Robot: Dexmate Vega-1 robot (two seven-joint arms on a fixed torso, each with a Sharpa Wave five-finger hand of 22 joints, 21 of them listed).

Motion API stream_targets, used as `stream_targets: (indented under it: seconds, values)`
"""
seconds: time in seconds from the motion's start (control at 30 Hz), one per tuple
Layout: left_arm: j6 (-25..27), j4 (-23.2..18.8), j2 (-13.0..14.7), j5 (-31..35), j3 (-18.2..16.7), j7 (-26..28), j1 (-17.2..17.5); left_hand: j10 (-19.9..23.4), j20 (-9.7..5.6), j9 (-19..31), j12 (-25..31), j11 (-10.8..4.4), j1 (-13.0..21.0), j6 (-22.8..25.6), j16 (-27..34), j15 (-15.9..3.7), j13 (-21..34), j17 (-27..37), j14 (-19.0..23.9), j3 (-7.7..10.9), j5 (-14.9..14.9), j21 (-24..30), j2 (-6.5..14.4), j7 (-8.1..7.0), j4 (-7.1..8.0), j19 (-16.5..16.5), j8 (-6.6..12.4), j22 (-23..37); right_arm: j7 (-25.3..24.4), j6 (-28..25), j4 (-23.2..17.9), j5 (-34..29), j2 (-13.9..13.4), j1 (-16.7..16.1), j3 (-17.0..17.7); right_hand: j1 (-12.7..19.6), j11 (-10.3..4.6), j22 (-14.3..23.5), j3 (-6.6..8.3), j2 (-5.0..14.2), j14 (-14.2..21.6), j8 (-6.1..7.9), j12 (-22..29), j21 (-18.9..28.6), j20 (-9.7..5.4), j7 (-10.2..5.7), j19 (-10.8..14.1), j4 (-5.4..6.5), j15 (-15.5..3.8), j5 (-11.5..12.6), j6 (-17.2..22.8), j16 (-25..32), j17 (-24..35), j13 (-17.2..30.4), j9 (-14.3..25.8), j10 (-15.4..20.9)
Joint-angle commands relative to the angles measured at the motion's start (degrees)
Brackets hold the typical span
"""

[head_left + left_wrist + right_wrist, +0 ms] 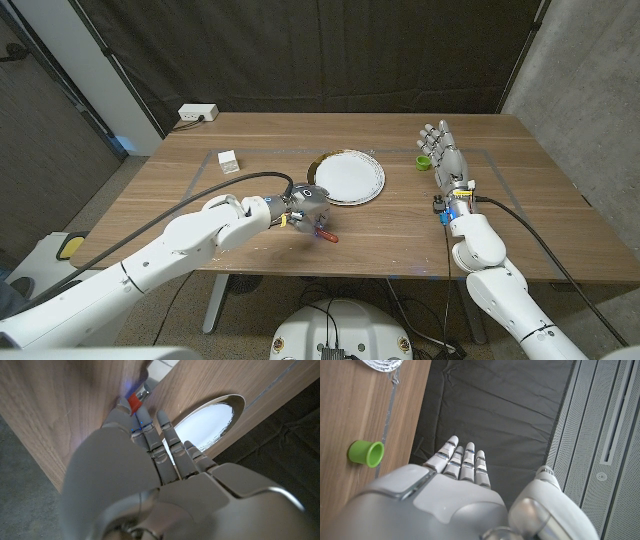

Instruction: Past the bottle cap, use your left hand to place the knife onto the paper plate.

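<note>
Red-handled knife is gripped in left hand's fingers.

- Left arm: enters from the lower left corner of the head view and extends diagonally across the table toward its middle; forearm white, wrist section grey
- Left hand: positioned at the end of the extended arm, near the table's front edge; fingers closed together and curled downward — the left wrist view shows them side by side, reaching away from the camera; the hand grips a red-handled item
- Right arm: enters from the lower right corner; forearm rises nearly straight up the right side of the table
- Right hand: holds nothing; fingers extended, straight, slightly apart — pointing away from the robot
</note>
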Motion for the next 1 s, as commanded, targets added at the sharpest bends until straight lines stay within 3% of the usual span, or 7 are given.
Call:
stream_targets:
  seconds: [0.03, 0.63, 1.0]
  values:
    - [-0.3, -1.7, 0.6, 0.7, -1.6, -0.7, -0.7, 0.5, -2.39, 0.0, 0.5, -0.56, 3.4, 2.7, -0.4, -5.28, 1.5, 0.3, 0.6, 0.78, 0.0, -0.3, 3.3, 2.7, 0.4, 0.4, 0.46, 0.1, -0.2, 0.6, 0.2, -0.5, 0.2, 0.2, -0.3, 0.0, -0.02, 0.3, -0.06, 0.46, 0.3, -0.14, -0.1, -0.2, 0.28, 0.04, 0.4, -0.33, -0.06, 0.0, 0.6, -0.1, 0.2, 0.3, 0.2, 0.3]
    - [1.9, -0.6, -0.6, 1.3, -4.1, 4.6, -0.7, 0.4, -2.37, -0.2, 0.7, -0.48, 3.3, 2.5, -0.7, -5.3, 3.1, 0.6, 1.0, 1.69, -0.2, -0.3, 3.1, 2.75, 0.62, 0.6, 0.79, 0.1, 0.0, 0.2, 1.6, -0.7, 0.6, 1.9, -1.3, -0.1, 0.05, 0.3, -0.14, 0.5, 0.3, -0.16, -0.2, -0.3, 0.25, 0.03, 0.5, -0.39, -0.1, 0.0, 0.5, -0.1, 0.2, 0.3, 0.2, 0.2]
    - [2.3, 3.3, -2.8, -0.8, -3.6, 6.1, -4.3, 0.3, -2.41, -0.1, 0.7, -0.36, 3.2, 2.3, -0.9, -5.38, 3.9, 0.7, 1.1, 2.14, -0.2, -0.4, 2.9, 2.72, 0.64, 0.7, 0.97, 0.1, -0.4, -0.4, 2.1, -0.6, 0.9, 2.7, -1.4, -0.1, 0.01, 0.3, -0.17, 0.53, 0.3, -0.15, -0.2, -0.4, 0.24, 0.02, 0.5, -0.42, -0.11, 0.0, 0.6, -0.1, 0.2, 0.3, 0.2, 0.3]
